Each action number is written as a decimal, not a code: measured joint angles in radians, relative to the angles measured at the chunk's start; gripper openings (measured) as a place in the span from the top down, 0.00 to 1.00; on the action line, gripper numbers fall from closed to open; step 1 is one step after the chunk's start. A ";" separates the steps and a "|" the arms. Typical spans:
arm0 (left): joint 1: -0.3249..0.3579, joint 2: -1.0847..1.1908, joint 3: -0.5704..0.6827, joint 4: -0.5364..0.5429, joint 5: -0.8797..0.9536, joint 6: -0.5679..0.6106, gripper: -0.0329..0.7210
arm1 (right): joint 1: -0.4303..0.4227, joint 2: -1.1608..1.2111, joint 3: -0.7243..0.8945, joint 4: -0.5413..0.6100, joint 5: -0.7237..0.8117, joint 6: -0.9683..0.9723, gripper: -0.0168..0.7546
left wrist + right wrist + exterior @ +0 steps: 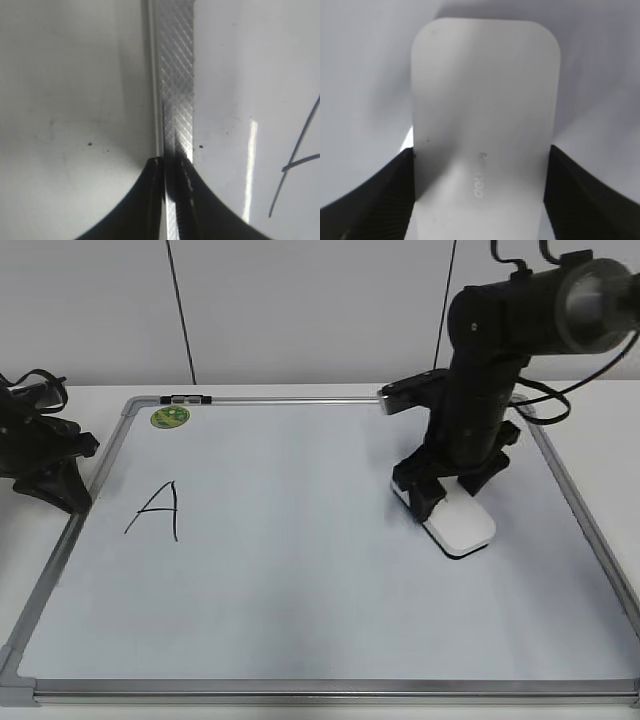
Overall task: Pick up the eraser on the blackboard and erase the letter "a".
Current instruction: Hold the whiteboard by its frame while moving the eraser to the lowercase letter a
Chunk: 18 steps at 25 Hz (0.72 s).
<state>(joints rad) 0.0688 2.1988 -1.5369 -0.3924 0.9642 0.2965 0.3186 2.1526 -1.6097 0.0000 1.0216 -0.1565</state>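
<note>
The white eraser [462,525] lies flat on the right part of the blackboard [300,580]. My right gripper [438,496] holds the eraser and moves it over the board, and in the right wrist view its two dark fingers [481,156] press on both long sides of the eraser [485,90], grey lettering facing up. No lowercase letter "a" shows in any view. Only a tall capital "A" [157,510] is drawn at the left. My left gripper [72,495] is shut and empty over the board's left frame [177,75].
A round green sticker [170,417] sits at the board's top left corner. The silver frame rims the board on all sides. Part of the capital "A" [297,160] shows in the left wrist view. White tabletop lies around the board.
</note>
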 joint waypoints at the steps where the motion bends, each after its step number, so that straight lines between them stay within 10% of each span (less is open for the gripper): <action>1: 0.000 0.000 0.000 0.000 0.000 0.000 0.91 | 0.023 0.002 -0.001 0.000 0.000 -0.002 0.28; 18: 0.000 0.000 0.000 0.000 0.000 0.000 0.91 | 0.044 0.020 -0.042 0.037 0.030 0.001 0.28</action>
<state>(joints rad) 0.0688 2.1988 -1.5369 -0.3924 0.9642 0.2965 0.3628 2.1727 -1.6515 0.0368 1.0521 -0.1557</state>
